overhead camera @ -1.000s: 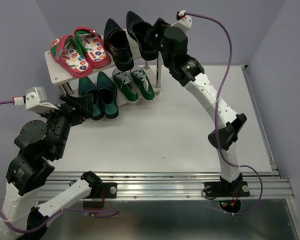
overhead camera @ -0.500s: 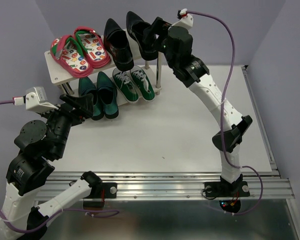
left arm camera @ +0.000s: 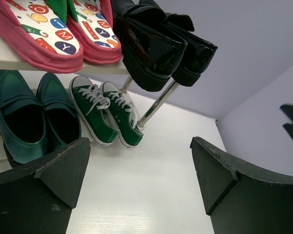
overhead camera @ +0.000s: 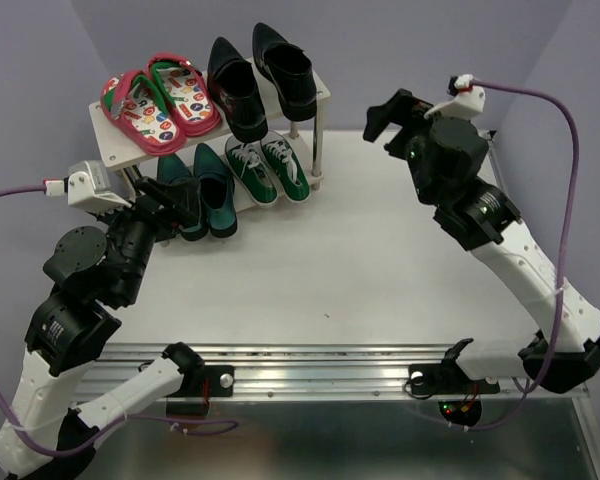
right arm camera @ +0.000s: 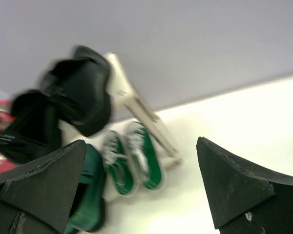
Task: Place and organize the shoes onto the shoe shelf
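While left gripper (left arm camera: 139,146) and right gripper (right arm camera: 140,144) gape empty, blur smears the black shoes (right arm camera: 78,90).

— Footwear count?
— Two black dress shoes (overhead camera: 238,95). Two teal dress shoes (overhead camera: 218,195), nearest the left gripper (overhead camera: 180,208). Two green sneakers (overhead camera: 265,168). Two red flip-flops (overhead camera: 160,100). Eight items, four pairs.
— Fixtures?
— One shoe shelf (overhead camera: 108,150), two boards. Two grippers on record; the right gripper (overhead camera: 385,115) stands well apart from all eight.
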Controlling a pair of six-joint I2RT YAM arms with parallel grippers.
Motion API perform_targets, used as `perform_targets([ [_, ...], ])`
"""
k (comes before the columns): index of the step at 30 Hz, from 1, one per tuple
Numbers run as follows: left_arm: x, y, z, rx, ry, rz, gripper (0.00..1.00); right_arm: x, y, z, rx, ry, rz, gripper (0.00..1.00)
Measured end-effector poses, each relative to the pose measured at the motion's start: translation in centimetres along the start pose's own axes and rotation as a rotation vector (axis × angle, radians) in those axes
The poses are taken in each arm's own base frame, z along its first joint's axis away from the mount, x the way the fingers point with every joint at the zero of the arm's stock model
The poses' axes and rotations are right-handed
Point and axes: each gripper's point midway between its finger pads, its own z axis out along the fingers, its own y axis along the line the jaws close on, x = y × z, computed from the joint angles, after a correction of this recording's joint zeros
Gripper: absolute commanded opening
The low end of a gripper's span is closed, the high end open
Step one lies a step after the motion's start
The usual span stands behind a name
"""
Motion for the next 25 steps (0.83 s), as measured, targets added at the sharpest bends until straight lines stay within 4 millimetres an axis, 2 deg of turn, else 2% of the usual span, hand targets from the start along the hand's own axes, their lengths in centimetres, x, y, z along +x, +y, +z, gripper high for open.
perform_targets([
  [1,0.1,-0.1,0.2,0.002,0.002,0.002,0.95,0.6,-1.1,-0.5,0.028,0.007,-0.015,1.00],
  [2,0.2,-0.2,0.4,0.002,0.003,0.005,0.95,1.7,-3.3,-1.6,0.075,0.027,-0.045,1.00],
  [3,0.1,-0.3,0.5,0.003,0.002,0.006,0.95,2.6,-4.6,-2.1,0.107,0.041,-0.066,1.00],
  [6,0.3,-0.5,0.9,0.004,0.003,0.018,0.95,6.9,-9.6,-4.0,0.231,0.127,-0.159,1.00],
  [9,0.4,-0.6,1.2,0.002,0.006,0.028,0.95,11.3,-14.1,-6.0,0.345,0.240,-0.245,1.00],
  [11,0.4,-0.6,1.3,0.002,0.005,0.031,0.95,13.6,-16.5,-7.4,0.414,0.300,-0.280,1.00],
  [16,0.3,-0.6,1.3,-0.001,0.000,0.034,0.95,16.6,-20.6,-10.6,0.537,0.386,-0.289,1.00],
  [25,0.2,-0.5,1.3,-0.006,-0.003,0.034,0.95,17.9,-23.2,-12.8,0.631,0.395,-0.245,1.00],
])
